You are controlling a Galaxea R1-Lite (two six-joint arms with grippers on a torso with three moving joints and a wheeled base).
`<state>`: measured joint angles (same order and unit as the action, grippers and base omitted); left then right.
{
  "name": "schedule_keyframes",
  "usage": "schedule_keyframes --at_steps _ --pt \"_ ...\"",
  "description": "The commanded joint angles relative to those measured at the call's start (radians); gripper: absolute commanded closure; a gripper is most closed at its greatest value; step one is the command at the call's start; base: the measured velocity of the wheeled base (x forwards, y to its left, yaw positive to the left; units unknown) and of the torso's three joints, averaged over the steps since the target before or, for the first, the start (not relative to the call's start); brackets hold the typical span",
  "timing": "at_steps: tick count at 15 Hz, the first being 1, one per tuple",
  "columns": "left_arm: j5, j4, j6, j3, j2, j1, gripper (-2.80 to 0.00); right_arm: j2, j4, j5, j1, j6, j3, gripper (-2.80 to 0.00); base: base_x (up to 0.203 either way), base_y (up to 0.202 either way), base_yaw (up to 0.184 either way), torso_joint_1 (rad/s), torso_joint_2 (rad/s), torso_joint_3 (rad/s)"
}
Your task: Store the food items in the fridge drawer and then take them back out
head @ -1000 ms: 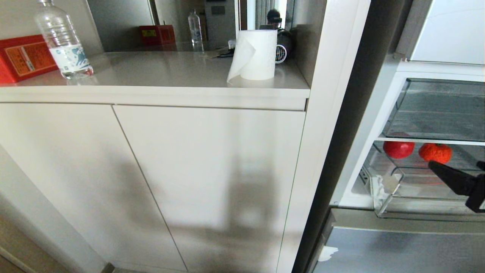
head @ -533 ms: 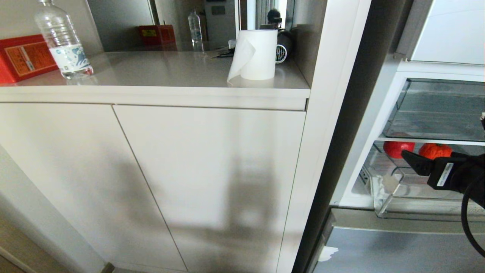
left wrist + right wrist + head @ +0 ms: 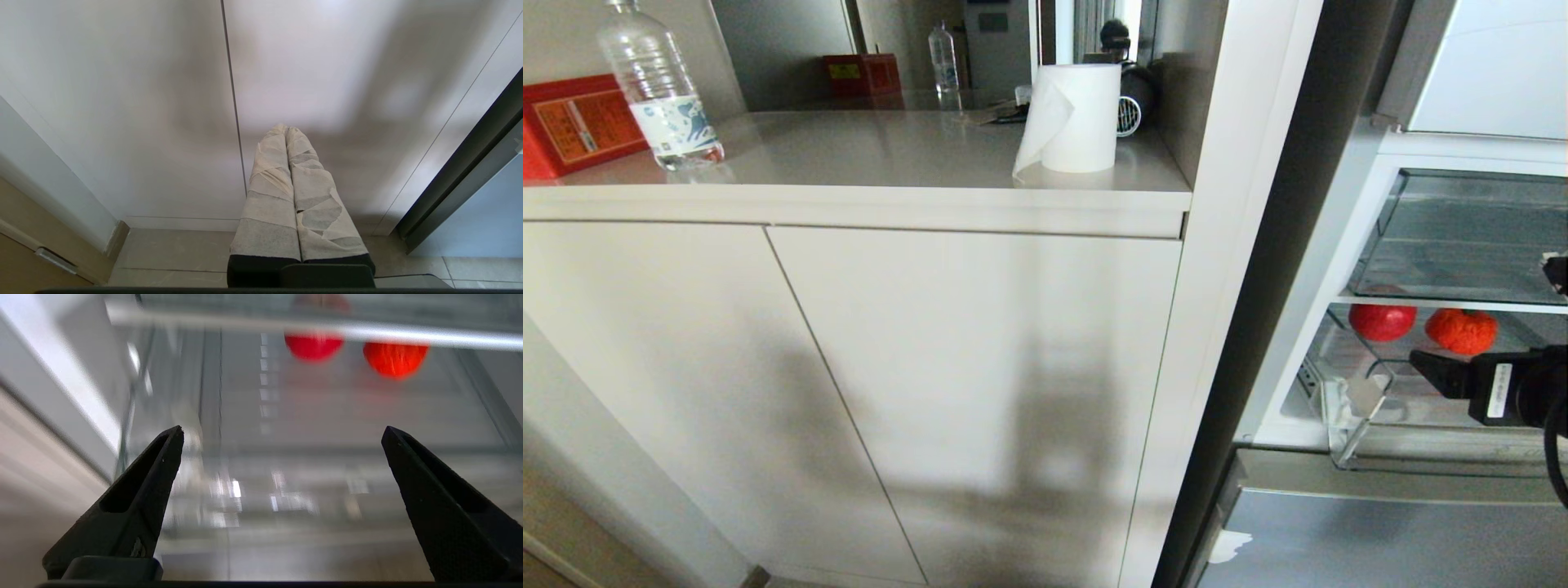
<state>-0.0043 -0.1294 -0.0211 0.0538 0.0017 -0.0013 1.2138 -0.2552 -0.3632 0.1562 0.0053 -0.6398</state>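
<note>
My right gripper (image 3: 282,435) hangs spread wide and empty over the near part of the fridge drawer (image 3: 1347,445). Both red food items (image 3: 1382,321) (image 3: 1461,330) sit side by side at its far end. My left gripper (image 3: 286,130), pressed together, idles facing the cabinet door (image 3: 122,102).

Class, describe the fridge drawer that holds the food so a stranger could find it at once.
Look inside the open fridge, below the glass shelf. The clear drawer stands pulled out with two red items at its back; white tape on its front corner marks it.
</note>
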Motion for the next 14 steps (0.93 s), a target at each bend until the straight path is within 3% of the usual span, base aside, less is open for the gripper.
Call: schedule_keyframes --at_steps 1,10,14 --pt "0.001 -0.001 0.000 0.000 0.000 0.000 0.00 -0.059 0.128 0.000 0.000 0.002 -0.031 -2.80 0.000 0.000 0.000 0.000 0.00 0.000" --pt "0.000 -0.001 0.000 0.000 0.000 0.000 0.00 -0.326 0.430 0.007 0.000 0.019 -0.061 -2.80 0.000 0.000 0.000 0.000 0.00 0.000" --pt "0.000 -0.001 0.000 0.000 0.000 0.000 0.00 -0.250 0.412 0.067 0.000 0.102 -0.091 -2.80 0.000 0.000 0.000 0.000 0.00 0.000"
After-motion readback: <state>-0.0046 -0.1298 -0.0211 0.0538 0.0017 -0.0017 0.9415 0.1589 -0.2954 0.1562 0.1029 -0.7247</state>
